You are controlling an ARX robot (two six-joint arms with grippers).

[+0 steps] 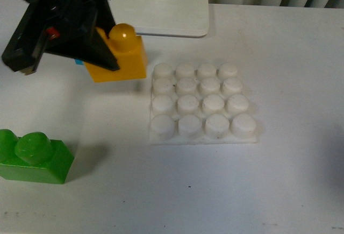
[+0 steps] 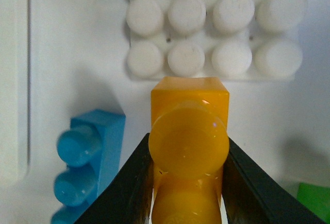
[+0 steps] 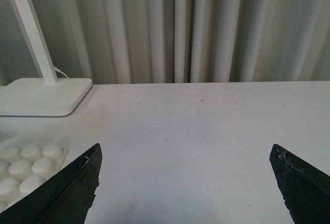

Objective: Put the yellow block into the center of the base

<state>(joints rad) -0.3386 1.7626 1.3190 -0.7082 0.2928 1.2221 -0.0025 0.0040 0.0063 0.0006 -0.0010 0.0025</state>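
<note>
White tabletop (image 1: 290, 40), pale curtain (image 3: 206, 28) along the back. Far left, at approx 8 o'clock from the base: green brick (image 1: 35, 156) w/ two studs, lying flat and well apart from the rest. Next right, left gripper (image 2: 188, 147), black fingers clamped on both sides of the yellow block (image 1: 126, 56). One stud of the block shows past the fingers. Block sits at approx 10 o'clock from the base, near its corner but not touching, not over the studs. It looks clear of the tabletop, w/ a shadow under it. Blue brick (image 2: 87, 167) w/ three studs lies on the tabletop just beside the held block; front view shows only a sliver of it under the gripper. White stand (image 1: 161, 11) w/ pole at approx 11 o'clock from the base, at the back. Base (image 1: 201, 105): white 4x4 stud plate, flat, mid-tabletop, nothing on it. Right gripper (image 3: 185, 149): jaws spread wide, holding nothing, above bare tabletop at approx 3 o'clock from the base.
</note>
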